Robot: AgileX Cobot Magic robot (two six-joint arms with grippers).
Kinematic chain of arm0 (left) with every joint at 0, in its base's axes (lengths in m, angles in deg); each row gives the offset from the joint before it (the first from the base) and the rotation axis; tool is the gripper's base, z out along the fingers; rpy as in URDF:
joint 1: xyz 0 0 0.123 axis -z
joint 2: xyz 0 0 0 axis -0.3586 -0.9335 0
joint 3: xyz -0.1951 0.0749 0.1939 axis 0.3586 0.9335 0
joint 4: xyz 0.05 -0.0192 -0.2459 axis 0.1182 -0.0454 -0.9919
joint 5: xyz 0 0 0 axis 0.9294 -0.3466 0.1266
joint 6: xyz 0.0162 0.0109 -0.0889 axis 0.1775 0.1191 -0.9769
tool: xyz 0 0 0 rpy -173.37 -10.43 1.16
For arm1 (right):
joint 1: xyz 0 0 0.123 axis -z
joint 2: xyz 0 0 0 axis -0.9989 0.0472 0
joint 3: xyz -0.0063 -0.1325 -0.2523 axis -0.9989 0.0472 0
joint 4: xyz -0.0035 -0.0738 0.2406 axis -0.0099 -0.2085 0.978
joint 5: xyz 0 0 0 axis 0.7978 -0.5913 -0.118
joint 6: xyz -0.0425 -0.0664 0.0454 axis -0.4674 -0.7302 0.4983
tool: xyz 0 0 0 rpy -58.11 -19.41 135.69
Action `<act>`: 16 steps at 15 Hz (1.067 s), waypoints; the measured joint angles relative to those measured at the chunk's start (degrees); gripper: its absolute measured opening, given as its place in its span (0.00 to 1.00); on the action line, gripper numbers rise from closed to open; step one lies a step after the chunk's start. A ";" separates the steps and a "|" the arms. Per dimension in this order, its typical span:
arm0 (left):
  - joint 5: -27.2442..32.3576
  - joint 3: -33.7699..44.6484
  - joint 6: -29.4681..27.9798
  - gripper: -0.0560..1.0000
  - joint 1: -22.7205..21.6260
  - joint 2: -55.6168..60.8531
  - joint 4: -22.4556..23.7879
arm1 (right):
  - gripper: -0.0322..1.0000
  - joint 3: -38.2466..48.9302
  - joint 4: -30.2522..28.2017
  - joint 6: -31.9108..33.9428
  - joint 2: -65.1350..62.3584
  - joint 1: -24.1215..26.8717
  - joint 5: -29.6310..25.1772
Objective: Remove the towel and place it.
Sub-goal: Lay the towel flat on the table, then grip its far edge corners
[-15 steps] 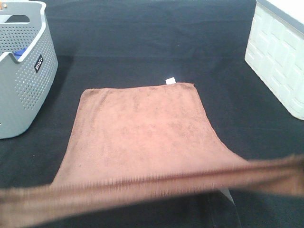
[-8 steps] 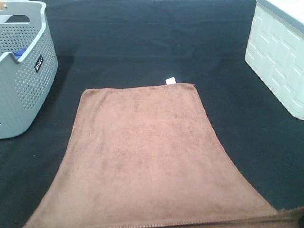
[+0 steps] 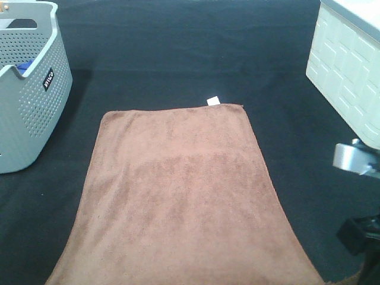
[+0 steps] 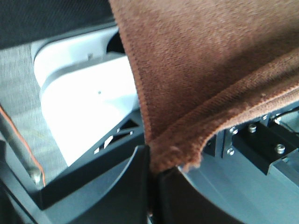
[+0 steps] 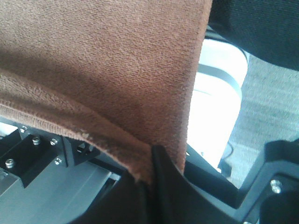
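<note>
Left gripper was pressed together on one near corner of the towel, with the hemmed edge pinched between its dark fingers and the cloth draping up and away from the jaws. Right gripper was likewise clamped on the other near corner, the hem folded into the pinch. In the exterior view the towel lay spread flat down the middle of the table, its far short edge straight and carrying a white tag, its near end running out of the lower edge of the view. Part of the right arm showed at the lower right. The grey basket stood apart from the towel's left side, with a blue item inside; the white bin stood well apart on the right. Bare table lay beyond the tag and along both long edges. Towel: rust-brown terry, rectangular, stitched hem. Table: matte black. Basket: perforated plastic. Bin: panelled relief walls.
</note>
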 joint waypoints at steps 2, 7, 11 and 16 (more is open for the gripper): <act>0.29 -0.86 0.00 0.05 -0.06 -1.03 0.80 | 0.04 0.00 1.26 -4.13 3.90 0.00 1.49; 0.86 -2.12 1.09 0.05 -0.06 -4.24 -1.32 | 0.04 0.00 -0.74 -6.82 7.96 0.11 3.38; 1.49 -2.12 4.98 0.05 -0.23 -7.73 -4.41 | 0.04 0.11 -0.52 -7.33 9.80 0.17 6.65; 1.03 -3.61 7.39 0.05 9.57 -12.43 -5.67 | 0.05 0.11 3.90 -10.60 11.23 0.17 7.62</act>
